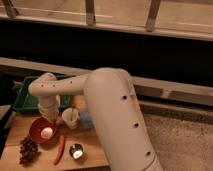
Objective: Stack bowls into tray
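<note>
Jaws were closed on the gripper, positioned at the far rim of the orange-red bowl; a pinch on that rim could not be confirmed. Bowl was round and glossy, with a bright reflection inside, standing on the wooden table near the green tray, beside the white cup.

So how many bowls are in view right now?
1: the orange-red bowl, left of the white cup, with the gripper at its far rim. Another may be hidden behind the arm.
</note>
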